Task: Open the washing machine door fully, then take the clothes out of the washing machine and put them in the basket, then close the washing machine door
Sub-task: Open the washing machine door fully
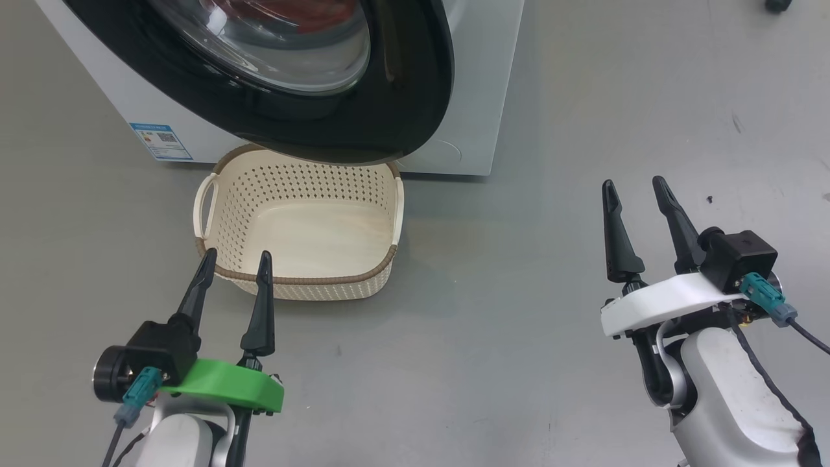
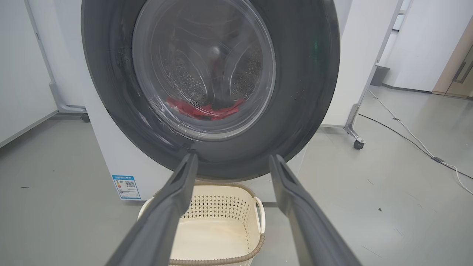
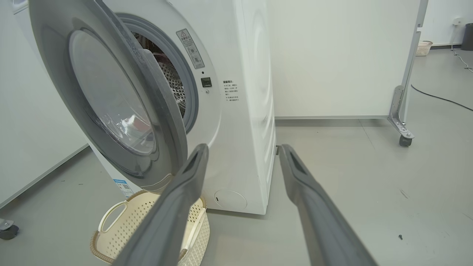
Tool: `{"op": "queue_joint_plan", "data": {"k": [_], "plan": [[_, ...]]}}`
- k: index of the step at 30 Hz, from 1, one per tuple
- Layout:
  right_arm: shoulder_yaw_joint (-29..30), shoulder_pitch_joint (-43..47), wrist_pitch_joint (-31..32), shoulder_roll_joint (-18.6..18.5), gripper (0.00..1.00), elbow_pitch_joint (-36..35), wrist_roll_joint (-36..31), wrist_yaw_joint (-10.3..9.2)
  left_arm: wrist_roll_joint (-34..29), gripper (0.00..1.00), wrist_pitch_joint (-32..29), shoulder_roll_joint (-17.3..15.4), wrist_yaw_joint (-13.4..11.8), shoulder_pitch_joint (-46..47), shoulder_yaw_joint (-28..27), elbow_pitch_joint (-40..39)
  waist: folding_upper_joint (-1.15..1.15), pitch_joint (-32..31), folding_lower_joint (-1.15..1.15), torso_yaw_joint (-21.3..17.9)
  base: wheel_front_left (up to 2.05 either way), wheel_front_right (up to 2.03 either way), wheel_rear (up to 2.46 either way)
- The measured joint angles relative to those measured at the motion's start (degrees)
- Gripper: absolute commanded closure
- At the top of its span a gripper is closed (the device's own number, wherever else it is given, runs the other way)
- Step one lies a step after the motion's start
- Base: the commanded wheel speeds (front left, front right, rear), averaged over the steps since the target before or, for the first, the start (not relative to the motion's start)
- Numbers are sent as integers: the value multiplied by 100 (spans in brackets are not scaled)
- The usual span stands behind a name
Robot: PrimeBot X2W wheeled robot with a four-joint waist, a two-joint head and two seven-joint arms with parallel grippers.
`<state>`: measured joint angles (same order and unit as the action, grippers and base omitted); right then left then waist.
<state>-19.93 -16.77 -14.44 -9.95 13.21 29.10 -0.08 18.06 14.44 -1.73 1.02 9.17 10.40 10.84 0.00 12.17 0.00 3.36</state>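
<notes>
The white washing machine [image 1: 467, 84] [image 3: 244, 111] stands ahead with its black-rimmed door [image 1: 389, 97] [image 2: 303, 92] [image 3: 111, 96] swung partly open, hinged on its left. Red clothes [image 2: 207, 109] lie low in the steel drum, seen through the door glass. The cream basket [image 1: 298, 227] [image 2: 218, 229] [image 3: 147, 221] sits on the floor under the door, with nothing in it. My left gripper [image 1: 237, 259] [image 2: 231, 159] is open, its tips over the basket's near rim. My right gripper [image 1: 635, 185] [image 3: 242, 147] is open over bare floor, right of the machine's front corner.
Grey floor [image 1: 519, 324] stretches around the machine. A white partition on castors [image 2: 356, 144] [image 3: 404, 138] stands to the machine's right, with cables [image 2: 406, 133] trailing on the floor. A small dark screw [image 1: 711, 198] lies near my right gripper.
</notes>
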Motion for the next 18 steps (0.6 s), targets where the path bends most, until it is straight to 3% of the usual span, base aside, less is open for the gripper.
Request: {"op": "queue_joint_plan", "data": {"k": [18], "plan": [[232, 105, 0, 138, 0, -135, 5, 55, 0, 0, 0, -2, 0, 0, 54, -1, 0, 40, 0, 41, 0, 0, 0]]}}
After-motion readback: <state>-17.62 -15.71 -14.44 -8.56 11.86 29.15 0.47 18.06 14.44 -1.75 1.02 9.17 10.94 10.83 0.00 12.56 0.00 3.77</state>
